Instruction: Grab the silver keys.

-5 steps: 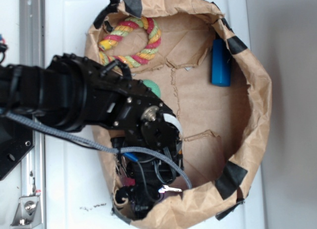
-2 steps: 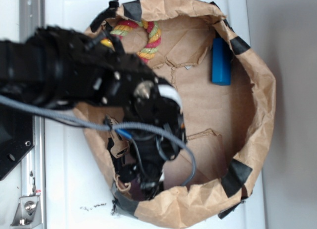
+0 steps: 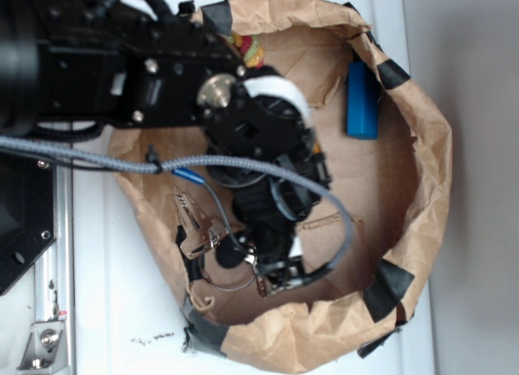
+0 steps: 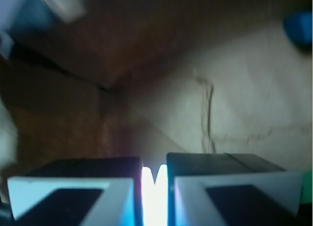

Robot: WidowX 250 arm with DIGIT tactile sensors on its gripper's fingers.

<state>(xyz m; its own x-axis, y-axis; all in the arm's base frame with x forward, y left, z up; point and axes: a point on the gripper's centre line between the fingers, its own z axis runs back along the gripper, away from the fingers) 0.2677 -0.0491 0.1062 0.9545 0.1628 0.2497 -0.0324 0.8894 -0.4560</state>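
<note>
Arm has come up and toward the exterior cam over the last sec; it now covers most of the rope toy [image 3: 247, 46]. Gripper [image 3: 280, 269] sits over the near end of the paper bag [image 3: 422, 148], well apart from the blue bar [image 3: 362, 99]. Wrist view: gripper [image 4: 155, 187] pads pressed nearly together, only a thin bright sliver between them. The silver keys [image 3: 199, 233] are spread just beside the fingers, ring wire looping toward them, still by the bag wall as before. Judgement: pinch holds nothing and the arm is rising empty. Grip looks marginal and the bunch could slip.
</note>
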